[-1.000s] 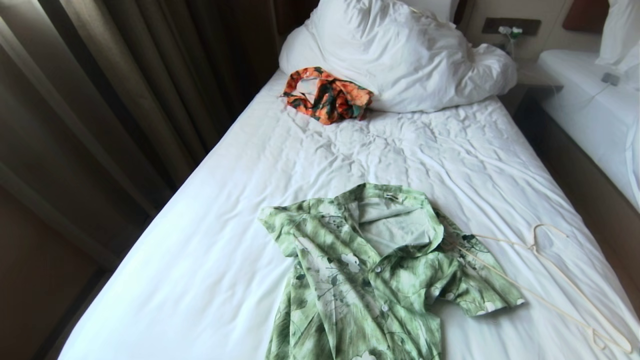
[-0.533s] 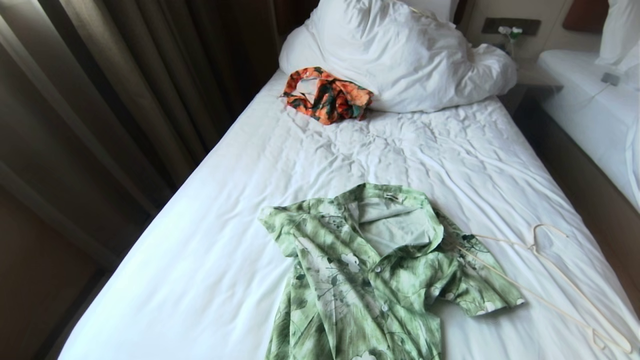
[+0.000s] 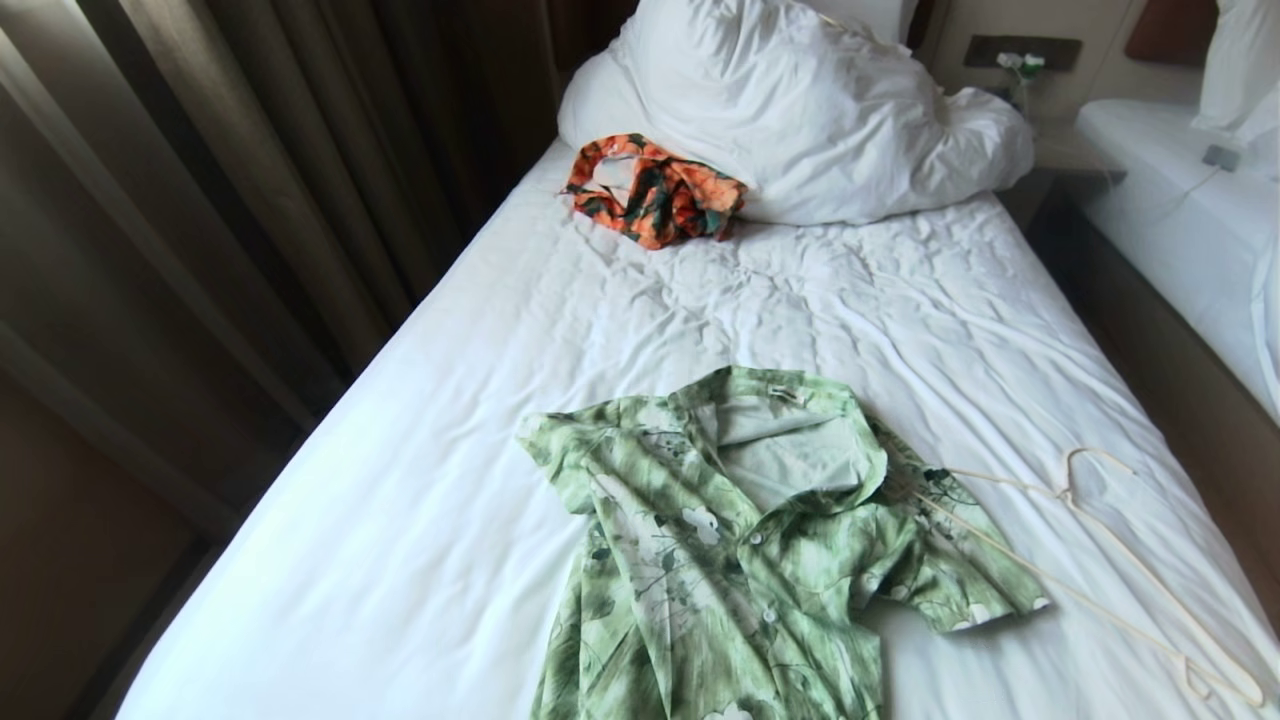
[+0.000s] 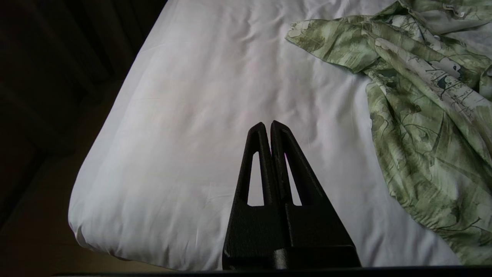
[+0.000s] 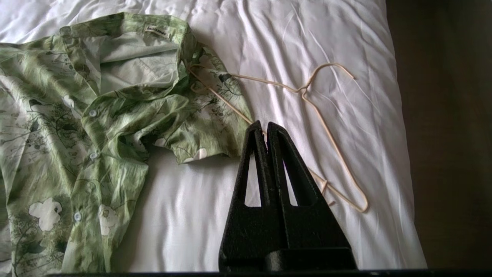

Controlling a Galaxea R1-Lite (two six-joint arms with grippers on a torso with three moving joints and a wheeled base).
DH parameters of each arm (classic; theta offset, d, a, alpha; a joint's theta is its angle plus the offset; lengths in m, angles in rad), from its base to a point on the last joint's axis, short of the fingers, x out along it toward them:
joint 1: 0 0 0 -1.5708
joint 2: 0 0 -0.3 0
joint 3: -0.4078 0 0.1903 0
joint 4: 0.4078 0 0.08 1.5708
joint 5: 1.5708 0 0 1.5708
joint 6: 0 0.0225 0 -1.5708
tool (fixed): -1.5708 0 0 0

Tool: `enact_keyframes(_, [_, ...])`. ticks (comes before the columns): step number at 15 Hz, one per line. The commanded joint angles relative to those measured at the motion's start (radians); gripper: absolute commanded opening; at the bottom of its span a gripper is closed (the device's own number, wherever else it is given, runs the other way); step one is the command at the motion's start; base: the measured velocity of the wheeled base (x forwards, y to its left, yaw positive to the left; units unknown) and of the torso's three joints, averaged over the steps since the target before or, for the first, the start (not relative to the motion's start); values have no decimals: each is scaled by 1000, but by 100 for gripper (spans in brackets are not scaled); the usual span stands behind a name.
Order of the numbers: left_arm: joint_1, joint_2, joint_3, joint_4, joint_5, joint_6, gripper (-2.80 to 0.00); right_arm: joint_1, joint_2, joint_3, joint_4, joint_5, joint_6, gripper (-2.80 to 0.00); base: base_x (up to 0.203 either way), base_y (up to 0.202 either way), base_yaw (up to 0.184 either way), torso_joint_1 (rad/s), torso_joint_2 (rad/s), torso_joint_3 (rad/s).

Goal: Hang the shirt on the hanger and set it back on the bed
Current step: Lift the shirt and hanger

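Observation:
The pale green leaf-print shirt [image 3: 745, 545] lies spread on the bed [image 3: 420, 480], collar open and facing up. The cream wire hanger [image 3: 1120, 560] lies flat to the shirt's right, one end resting on its sleeve. Neither gripper shows in the head view. In the right wrist view my right gripper [image 5: 265, 125] is shut and empty, hovering above the sheet between the shirt [image 5: 96, 115] sleeve and the hanger [image 5: 326, 130]. My left gripper [image 4: 267, 125] is shut and empty over bare sheet near the bed's left corner, with the shirt [image 4: 423, 107] off to one side.
An orange-and-green floral garment [image 3: 655, 190] lies crumpled by the bunched white duvet [image 3: 800, 110] at the head of the bed. Dark curtains [image 3: 200, 200] run along the left. A second white bed [image 3: 1190, 220] stands at the right across a narrow gap.

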Motion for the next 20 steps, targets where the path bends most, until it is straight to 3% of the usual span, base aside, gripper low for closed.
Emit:
enact_keyframes(1, [1, 1, 0, 0, 0, 0, -280, 0, 274, -73, -31, 0, 37, -280, 0, 0, 0, 0, 0, 0])
enact_keyframes(5, [0, 1, 0, 0, 0, 0, -280, -8, 621, -221, -60, 1, 179, -280, 0, 0, 0, 0, 0, 0])
enact_keyframes(8, [1, 1, 0, 0, 0, 0, -280, -45, 836, -321, -60, 29, 237, -280, 0, 0, 0, 0, 0, 0])
enact_keyframes(10, [1, 1, 0, 0, 0, 0, -280, -118, 946, -368, -38, 115, 251, -280, 0, 0, 0, 0, 0, 0])
enact_keyframes(12, [0, 1, 0, 0, 0, 0, -280, -251, 1033, -446, 53, 291, 254, -280, 0, 0, 0, 0, 0, 0])
enact_keyframes(15, [-1, 1, 0, 0, 0, 0, -280, -419, 1195, -590, 247, 490, 191, -280, 0, 0, 0, 0, 0, 0])
enact_keyframes(20, [0, 1, 0, 0, 0, 0, -280, -510, 1402, -667, 309, 562, -24, -280, 0, 0, 0, 0, 0, 0])
